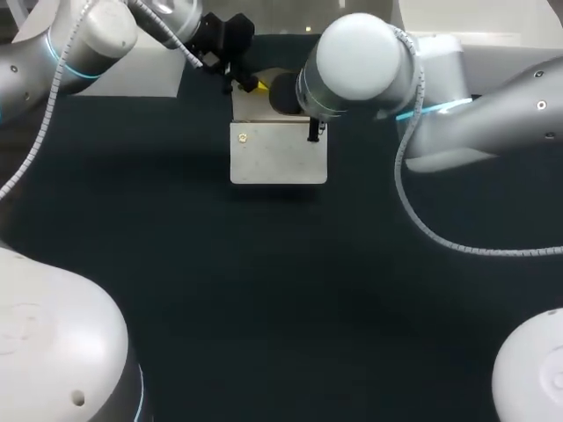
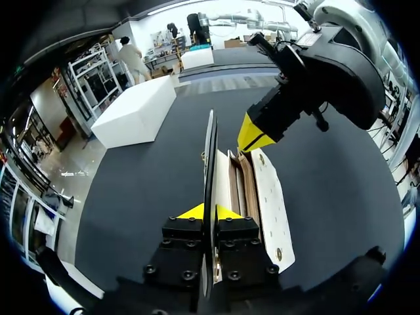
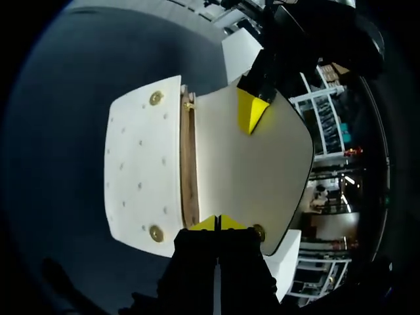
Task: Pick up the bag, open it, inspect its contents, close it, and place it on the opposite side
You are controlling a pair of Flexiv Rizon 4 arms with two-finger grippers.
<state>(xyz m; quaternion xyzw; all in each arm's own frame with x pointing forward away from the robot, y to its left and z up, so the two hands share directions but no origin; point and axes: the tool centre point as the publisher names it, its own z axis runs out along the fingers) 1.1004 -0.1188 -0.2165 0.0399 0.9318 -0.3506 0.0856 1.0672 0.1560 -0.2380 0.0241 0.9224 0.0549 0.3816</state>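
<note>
Cream flat bag with brass studs point(image 1: 277, 154) stands upright on the dark table point(image 1: 264, 290), far side, near the middle. Its mouth is partly open and the brown lining point(image 3: 190, 164) shows. My left gripper point(image 2: 211, 211) is clamped on the bag's stiff cream flap point(image 2: 209, 151), holding it up on edge. My right gripper point(image 3: 218, 223) has its tips together at the flap's rim, just beside the opening; can't tell if it's pinching anything. Risks: the thin flap slides out of the left pinch and drops shut. Pulling harder could drag or tip the whole bag, since nothing pins the body. Both grippers sit close, so a careless move clips one against the other.
</note>
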